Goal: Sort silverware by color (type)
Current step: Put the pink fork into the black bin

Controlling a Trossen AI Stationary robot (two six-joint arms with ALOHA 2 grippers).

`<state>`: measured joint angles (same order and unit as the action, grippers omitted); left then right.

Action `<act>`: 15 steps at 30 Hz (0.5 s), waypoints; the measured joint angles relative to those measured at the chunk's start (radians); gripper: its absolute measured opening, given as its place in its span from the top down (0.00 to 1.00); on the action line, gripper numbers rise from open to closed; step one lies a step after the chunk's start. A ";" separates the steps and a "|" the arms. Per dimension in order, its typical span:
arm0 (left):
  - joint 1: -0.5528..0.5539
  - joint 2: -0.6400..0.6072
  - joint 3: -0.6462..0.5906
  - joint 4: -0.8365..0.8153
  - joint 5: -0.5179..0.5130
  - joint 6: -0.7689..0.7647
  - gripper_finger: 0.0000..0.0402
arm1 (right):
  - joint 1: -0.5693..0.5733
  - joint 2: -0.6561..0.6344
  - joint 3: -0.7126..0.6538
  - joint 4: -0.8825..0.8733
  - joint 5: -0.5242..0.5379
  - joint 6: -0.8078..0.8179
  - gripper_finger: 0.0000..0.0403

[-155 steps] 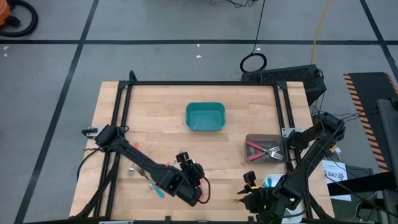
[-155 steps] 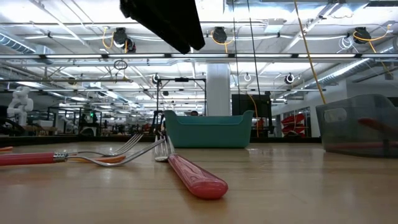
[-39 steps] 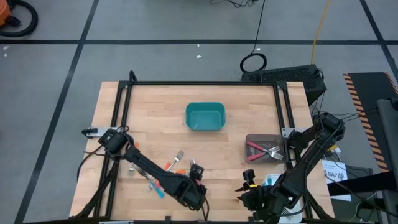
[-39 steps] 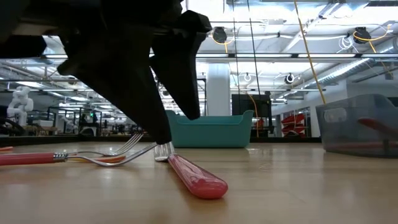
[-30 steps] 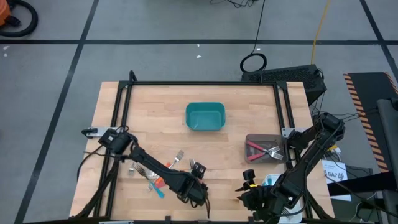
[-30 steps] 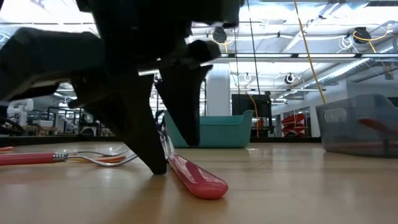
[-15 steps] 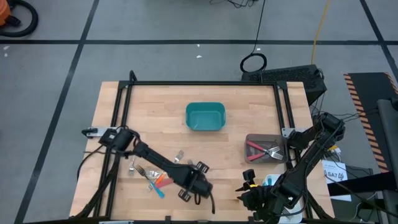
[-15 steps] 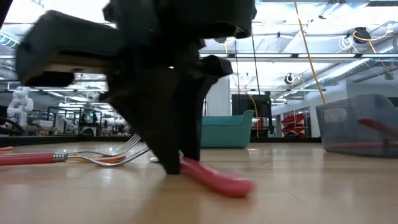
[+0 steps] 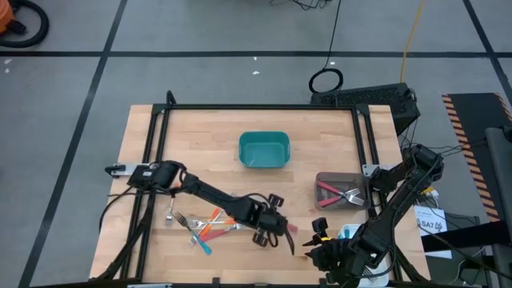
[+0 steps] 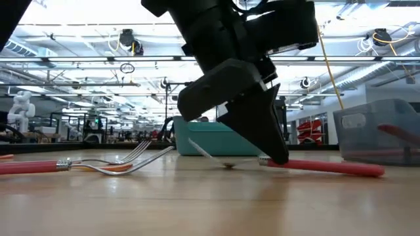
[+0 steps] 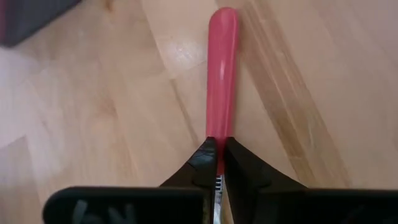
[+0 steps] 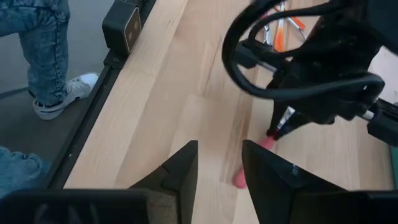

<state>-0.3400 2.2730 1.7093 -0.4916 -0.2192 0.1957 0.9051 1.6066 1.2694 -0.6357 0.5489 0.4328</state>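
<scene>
My left gripper (image 9: 276, 226) is shut on a red-handled fork (image 10: 328, 166) near the table's front edge, right of centre. Its handle points toward the table's right edge, its tines (image 10: 200, 149) toward the left. More silverware, a loose pile of forks (image 9: 206, 225) with orange, red and teal handles, lies flat on the wood to the left. A teal bin (image 9: 264, 150) stands at the middle back. A grey bin (image 9: 342, 192) at the right holds red-handled forks. My right gripper (image 12: 219, 158) waits open at the front right, close to the red handle's end. My left gripper pinches the red fork between its two fingers where the handle meets the metal neck (image 11: 217, 144). The fingers slant down from above and from the left, in line with the handle. The fork lies about level just above the table; its tines' bend (image 10: 226, 164) seems to touch the wood.
Black frame rails (image 9: 156, 136) run along the table's left, back and right sides. A person's jeans leg and sneaker (image 12: 59, 93) show beside the table's edge in the right wrist view. Bare wood lies between the teal bin and the held fork.
My left gripper has shut on the red fork and swung it toward the table's right edge and slightly farther back. The fork has turned about: its handle pointed at the near edge before and now points right.
</scene>
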 joint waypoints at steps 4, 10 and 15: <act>0.003 0.002 0.016 -0.006 -0.053 -0.070 0.94 | 0.007 0.000 0.000 -0.011 -0.001 0.000 0.71; 0.000 0.002 0.059 -0.036 -0.124 -0.101 0.94 | 0.008 0.000 0.000 -0.013 -0.003 0.000 0.71; -0.006 0.000 0.086 -0.066 -0.152 -0.203 0.94 | 0.008 0.000 0.000 -0.030 -0.009 0.017 0.71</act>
<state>-0.3456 2.2730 1.7949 -0.5571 -0.3716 -0.0071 0.9127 1.6066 1.2694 -0.6653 0.5401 0.4495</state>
